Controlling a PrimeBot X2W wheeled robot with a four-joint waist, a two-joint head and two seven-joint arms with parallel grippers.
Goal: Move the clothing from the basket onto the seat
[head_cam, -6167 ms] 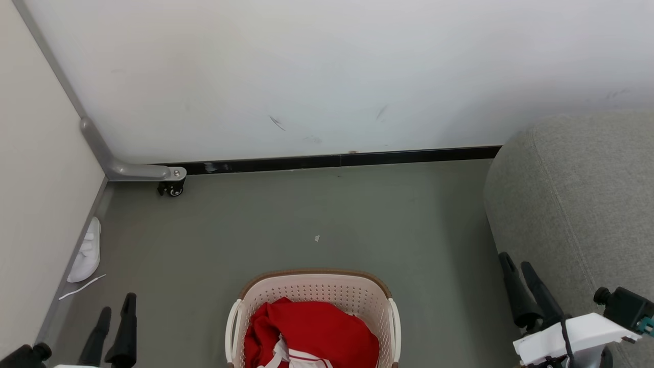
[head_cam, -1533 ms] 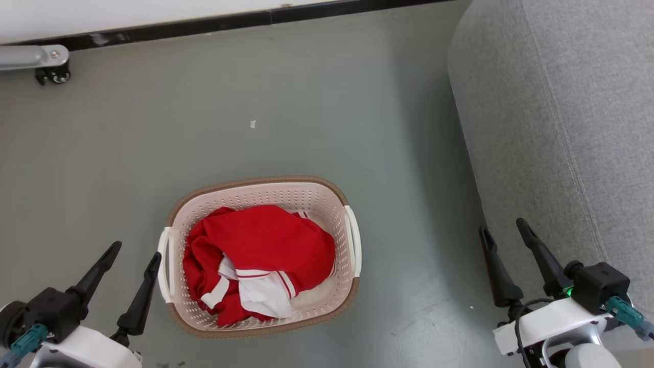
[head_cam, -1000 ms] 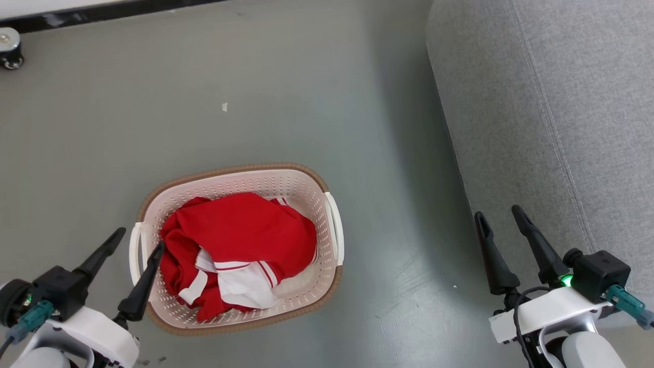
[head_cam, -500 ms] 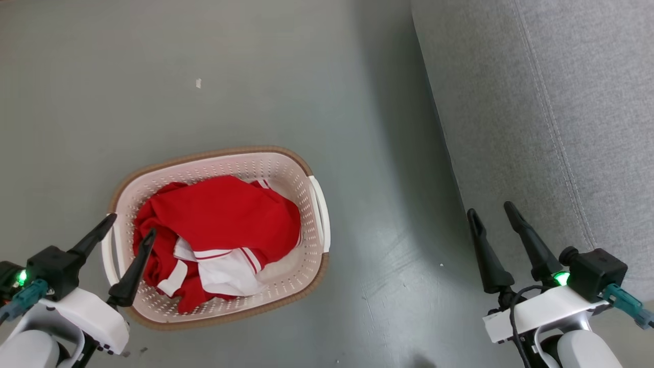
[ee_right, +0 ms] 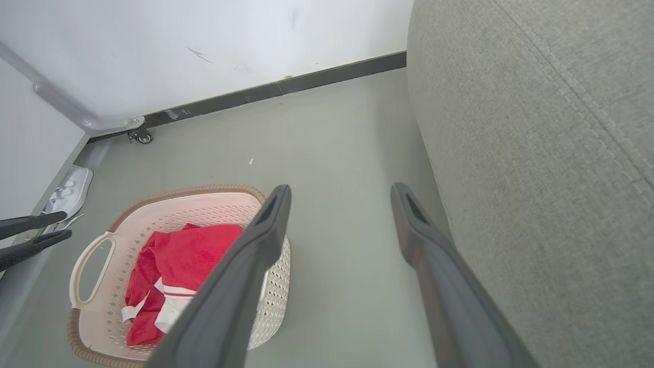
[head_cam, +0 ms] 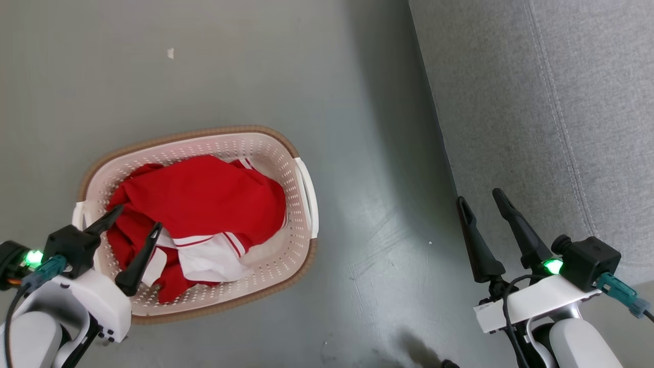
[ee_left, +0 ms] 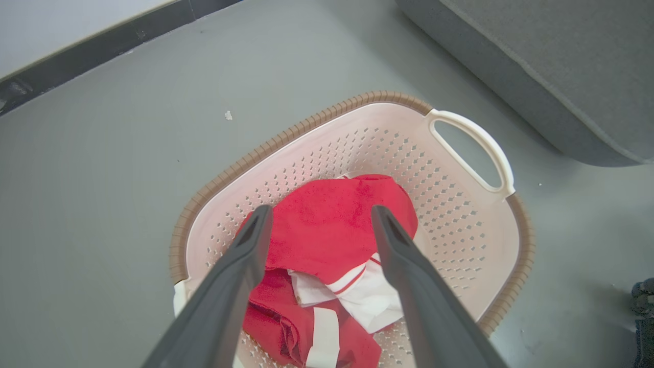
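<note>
Just over the clothing (head_cam: 209, 197), the left gripper (head_cam: 139, 216) hangs fingers spread, the right gripper (head_cam: 479, 196) is open beside the sofa

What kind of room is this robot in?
Likely a home-style test room: a grey fabric sofa, a laundry basket of red clothing on a grey floor, a plain white wall.

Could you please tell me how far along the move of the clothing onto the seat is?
Done: nothing yet; the clothing lies in the basket, none visible on the seat. In hand: the left gripper, open, hangs over the pile, holding nothing; the right gripper is open beside the seat. Left: grasp, lift and carry every piece across.
</note>
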